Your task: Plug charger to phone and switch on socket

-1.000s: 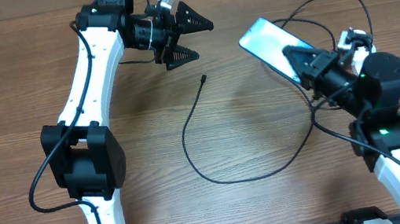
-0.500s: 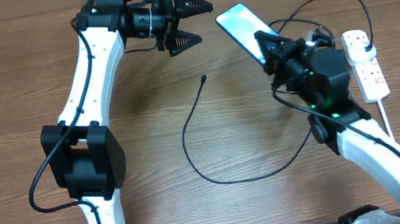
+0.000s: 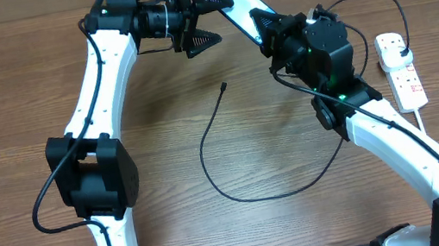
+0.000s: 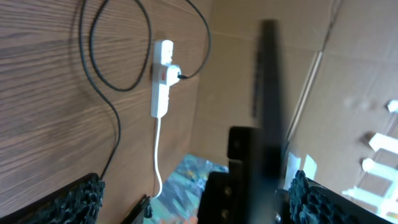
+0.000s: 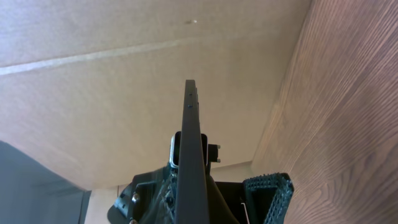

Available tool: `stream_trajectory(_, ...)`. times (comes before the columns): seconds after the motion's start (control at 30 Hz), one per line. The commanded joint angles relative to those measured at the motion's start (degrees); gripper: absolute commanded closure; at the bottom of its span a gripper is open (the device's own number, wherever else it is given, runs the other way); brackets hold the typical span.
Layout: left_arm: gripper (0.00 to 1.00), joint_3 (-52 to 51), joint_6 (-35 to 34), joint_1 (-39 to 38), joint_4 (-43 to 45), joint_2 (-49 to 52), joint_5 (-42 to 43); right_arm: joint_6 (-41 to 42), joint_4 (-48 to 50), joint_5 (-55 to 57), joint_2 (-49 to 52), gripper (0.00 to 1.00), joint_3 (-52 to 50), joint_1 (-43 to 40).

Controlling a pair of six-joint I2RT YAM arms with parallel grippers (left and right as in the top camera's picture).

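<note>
**While the phone hangs in the air, the cable waits on the table**

Although the task begins with plugging, the charger (image 3: 202,156) is not in any hand. It lies in a loose curve on the middle of the table (image 3: 24,100), and its small connector tip (image 3: 224,86) points to the far side. At the right, the socket (image 3: 402,69) rests flat, well apart from both hands. In the left wrist view a white plug seems to sit in it already, and nothing is near its switch.

Farther back, the right hand (image 3: 271,32) is clenched on the phone (image 3: 238,2) and holds it above the table, tilted, with the free end reaching toward the left hand (image 3: 224,19). The left hand is released, its two fingers spread wide, just beside that free end. Its arm stretches along the left side and bends inward at the far edge.

I judge this is a step of presenting the phone, before any plugging. The next move probably needs one hand to steady the phone, port end exposed, while the other goes down for the connector tip.
</note>
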Motion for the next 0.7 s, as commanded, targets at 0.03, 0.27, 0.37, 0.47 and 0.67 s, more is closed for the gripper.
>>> stream_trajectory(0.03,0.03,1.2,-6.0,-1.0,1.9,-1.7,-6.4,3.9,-1.0,1.9,0.1,0.96,2.2,1.2)
stream_trajectory(0.27,0.23,1.2,-12.8,-1.5,9.6,-1.7,-6.3,6.4,-1.8,3.5,0.1,0.96,2.2,2.6)
stream_trajectory(0.37,0.33,1.2,-13.5,-1.9,10.3,-1.7,-6.3,6.9,-1.9,3.5,0.1,0.96,2.2,2.9)
stream_trajectory(0.47,0.4,1.2,-13.6,-2.5,10.3,-1.7,-6.5,8.3,-1.8,3.4,0.4,0.96,2.2,3.2)
stream_trajectory(0.67,0.59,1.2,-14.7,-3.2,10.3,-1.7,-7.6,10.5,-1.9,1.6,0.8,0.96,2.2,3.7)
